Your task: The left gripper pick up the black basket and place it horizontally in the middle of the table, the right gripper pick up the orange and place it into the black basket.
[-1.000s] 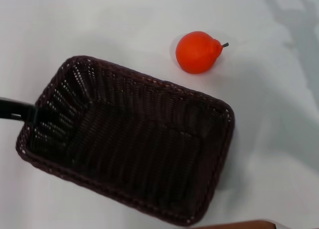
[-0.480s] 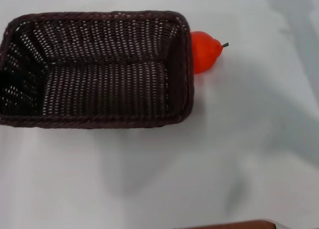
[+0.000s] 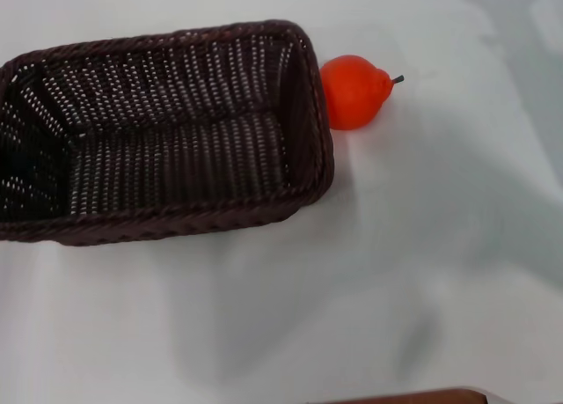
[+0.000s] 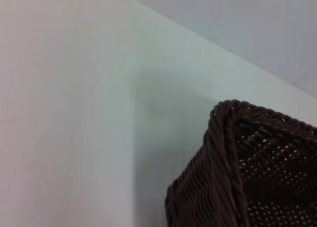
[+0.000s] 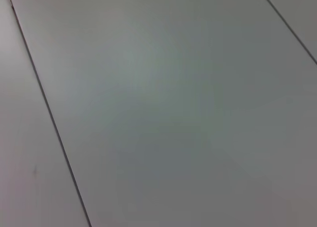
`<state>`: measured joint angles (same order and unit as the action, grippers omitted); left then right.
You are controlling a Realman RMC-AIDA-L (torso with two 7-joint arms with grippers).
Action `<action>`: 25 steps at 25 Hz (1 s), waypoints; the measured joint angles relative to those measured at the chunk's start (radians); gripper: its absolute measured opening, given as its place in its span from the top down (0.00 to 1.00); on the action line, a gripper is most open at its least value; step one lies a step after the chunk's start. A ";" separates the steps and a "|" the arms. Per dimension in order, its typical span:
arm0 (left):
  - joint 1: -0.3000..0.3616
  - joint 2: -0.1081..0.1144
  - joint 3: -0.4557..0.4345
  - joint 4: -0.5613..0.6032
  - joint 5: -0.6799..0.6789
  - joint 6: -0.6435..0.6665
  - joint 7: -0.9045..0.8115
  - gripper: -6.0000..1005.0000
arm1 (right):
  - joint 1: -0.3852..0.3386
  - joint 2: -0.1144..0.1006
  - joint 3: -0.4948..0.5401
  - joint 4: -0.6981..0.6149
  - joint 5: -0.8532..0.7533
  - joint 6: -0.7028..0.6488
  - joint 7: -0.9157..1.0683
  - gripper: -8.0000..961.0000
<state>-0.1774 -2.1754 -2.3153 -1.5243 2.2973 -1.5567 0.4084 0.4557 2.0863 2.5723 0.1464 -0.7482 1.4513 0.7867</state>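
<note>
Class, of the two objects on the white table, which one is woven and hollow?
The black basket: dark, woven, rectangular and open-topped. The orange beside its right end is smooth, glossy and solid-looking.

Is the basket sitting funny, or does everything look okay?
The black basket looks tipped, not flat: in the head view you see deep into its inside, and a shadow lies on the table well below it, as if lifted. The orange sits outside, right at its end wall. Nothing looks spilled or broken.
</note>
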 joint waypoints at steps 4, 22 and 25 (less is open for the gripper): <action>0.057 0.002 0.099 -0.066 -0.012 0.055 -0.059 0.85 | 0.001 0.000 -0.001 0.001 -0.001 -0.001 -0.003 0.09; 0.178 0.004 0.241 -0.106 -0.090 0.192 -0.102 0.78 | -0.015 0.000 -0.016 0.013 -0.002 0.010 0.009 0.15; 0.171 0.006 0.250 -0.095 -0.089 0.190 -0.100 0.68 | -0.014 0.000 -0.021 0.013 -0.002 0.009 0.010 0.15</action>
<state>-0.0062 -2.1699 -2.0657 -1.6190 2.2087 -1.3672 0.3080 0.4420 2.0862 2.5517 0.1596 -0.7500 1.4603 0.7966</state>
